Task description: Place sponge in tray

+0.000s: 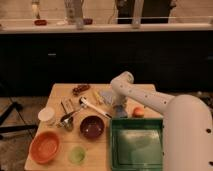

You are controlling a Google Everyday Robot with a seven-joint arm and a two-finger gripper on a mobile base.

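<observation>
A pale blue-grey flat piece (106,95), which looks like the sponge, lies on the wooden table (60,92) near its middle back. The green tray (136,146) sits at the table's front right and holds nothing. My white arm reaches in from the lower right, bends at an elbow (123,80) and points down. My gripper (119,111) hangs low over the table just behind the tray's back rim and right of the sponge.
An orange round object (138,111) lies right of the gripper. A dark red bowl (92,126), an orange bowl (45,146), a green lid (76,154), a white cup (47,115), a white-handled utensil (93,107) and a spoon (67,120) fill the left half.
</observation>
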